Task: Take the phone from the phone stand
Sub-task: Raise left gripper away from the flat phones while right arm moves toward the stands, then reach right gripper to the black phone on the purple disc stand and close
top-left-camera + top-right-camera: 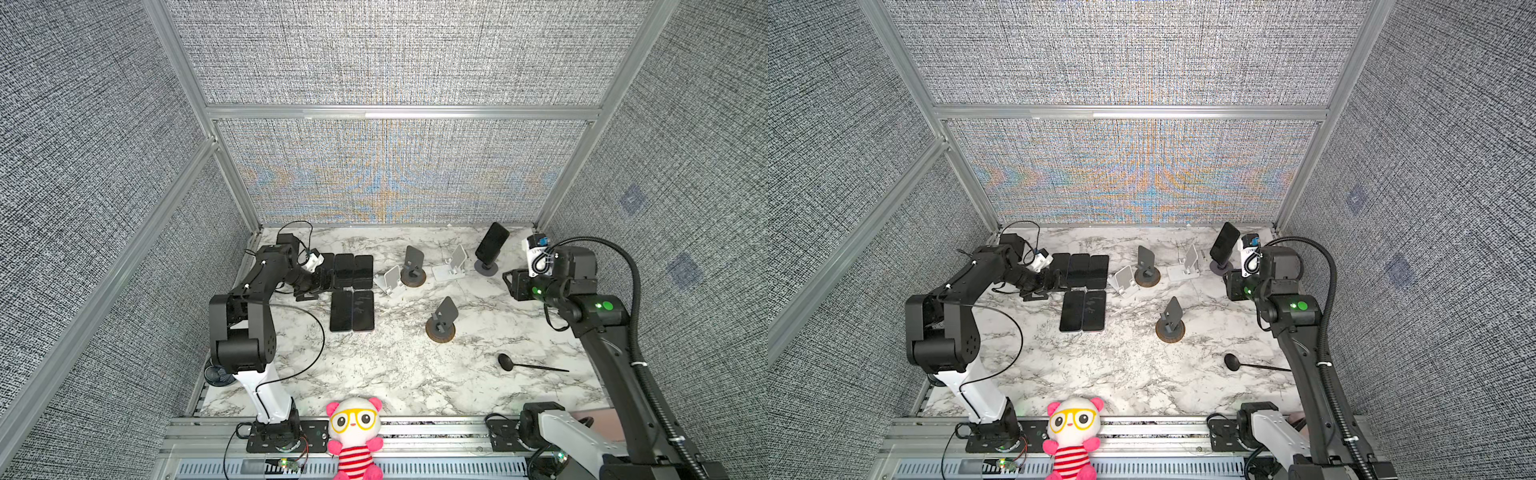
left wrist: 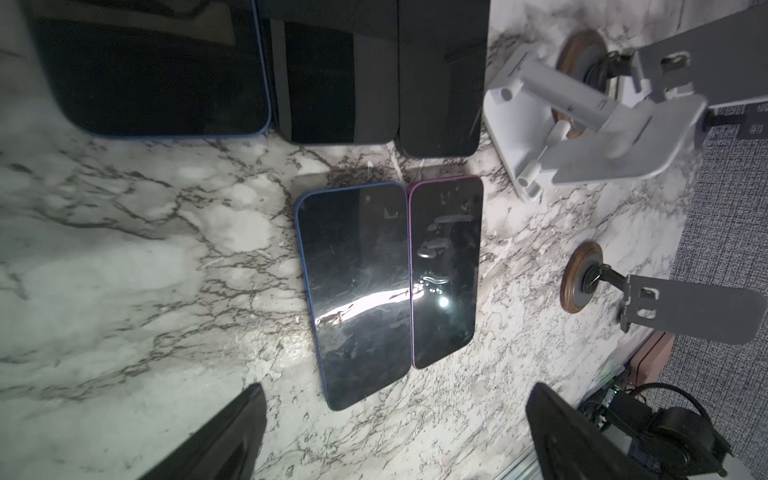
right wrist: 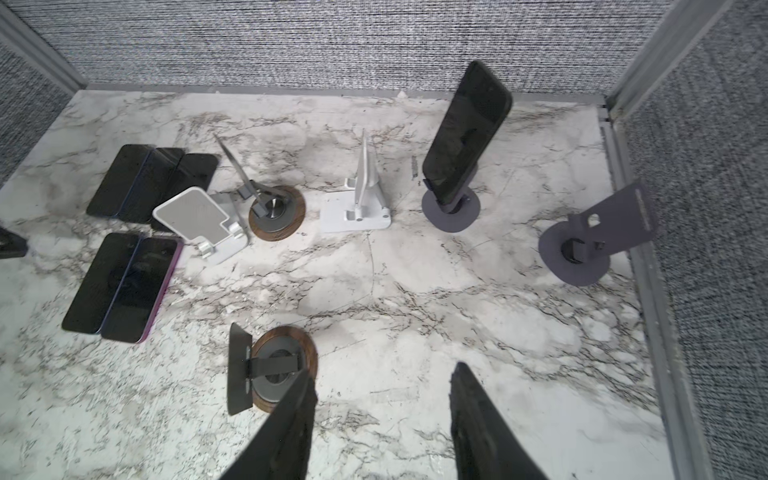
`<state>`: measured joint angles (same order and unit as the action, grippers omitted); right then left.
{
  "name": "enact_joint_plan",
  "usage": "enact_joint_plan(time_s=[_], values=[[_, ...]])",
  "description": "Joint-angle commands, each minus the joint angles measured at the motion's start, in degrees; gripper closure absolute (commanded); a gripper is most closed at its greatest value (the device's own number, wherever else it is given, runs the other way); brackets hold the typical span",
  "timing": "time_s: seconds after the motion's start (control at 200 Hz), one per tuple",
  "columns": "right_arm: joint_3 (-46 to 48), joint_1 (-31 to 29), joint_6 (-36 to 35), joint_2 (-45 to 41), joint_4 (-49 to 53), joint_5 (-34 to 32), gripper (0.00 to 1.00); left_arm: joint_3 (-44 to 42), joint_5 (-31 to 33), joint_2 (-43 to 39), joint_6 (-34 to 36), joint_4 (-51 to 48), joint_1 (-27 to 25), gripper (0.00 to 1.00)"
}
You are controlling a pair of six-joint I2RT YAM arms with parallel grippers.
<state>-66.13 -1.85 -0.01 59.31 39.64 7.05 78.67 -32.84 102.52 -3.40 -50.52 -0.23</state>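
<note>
A dark phone (image 1: 492,246) leans upright on a phone stand with a round purple-grey base (image 1: 486,268) at the back right of the marble table; the right wrist view shows the phone (image 3: 465,133) and the stand (image 3: 451,212) too. My right gripper (image 3: 382,372) is open and empty, well short of the stand; in a top view it (image 1: 510,282) hangs to the stand's right. My left gripper (image 2: 397,390) is wide open and holds nothing. It hovers at the back left (image 1: 309,293) over flat phones, beside a blue-edged phone (image 2: 353,291) and a pink-edged phone (image 2: 444,270).
Three more phones (image 1: 353,270) lie flat in a row behind that pair. Empty stands stand mid-table: a white one (image 1: 392,282), a grey one on a wooden base (image 1: 413,270), another white one (image 1: 451,268), and a nearer grey one (image 1: 441,322). An empty purple stand (image 3: 582,249), a black spoon (image 1: 507,361) and a plush toy (image 1: 355,432) are also there.
</note>
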Motion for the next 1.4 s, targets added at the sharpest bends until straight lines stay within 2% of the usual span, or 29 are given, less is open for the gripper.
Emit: enact_joint_plan(time_s=[0.0,0.1,0.34,0.565,0.655,0.92,1.02,1.201,1.396], values=[[-1.90,2.14,-0.72,1.39,1.71,-2.26,0.45,-1.26,0.94,-3.72,-0.93,5.52,-0.10,0.02],[-4.14,4.78,-1.59,3.84,1.77,-0.42,0.41,-2.65,1.33,-6.90,0.15,7.56,-0.29,0.02],[-9.96,9.05,-4.07,12.68,1.09,2.57,0.36,-8.20,1.35,-12.12,-2.74,17.05,-0.57,0.02],[-14.99,12.50,-5.12,19.54,0.60,6.32,0.36,-10.50,1.96,-15.45,2.77,19.26,-1.92,0.02],[-14.84,13.59,-3.57,21.05,-3.04,9.15,0.36,-10.85,1.47,-15.87,1.66,20.02,-2.09,0.02],[-17.67,13.71,-2.53,29.75,-9.54,13.13,0.36,-9.42,1.41,-15.52,2.01,17.32,-3.65,0.02],[-20.34,13.71,-2.01,34.24,-11.26,14.25,0.41,-9.24,0.44,-15.22,0.64,17.26,-3.70,0.02],[-23.31,13.36,-0.39,41.66,-16.21,20.55,0.45,-9.06,-1.50,-13.96,-0.59,17.09,-3.87,0.02],[-22.82,12.32,1.63,46.21,-22.45,19.08,0.47,-8.80,-5.48,-12.04,-2.05,17.79,-3.86,0.02]])
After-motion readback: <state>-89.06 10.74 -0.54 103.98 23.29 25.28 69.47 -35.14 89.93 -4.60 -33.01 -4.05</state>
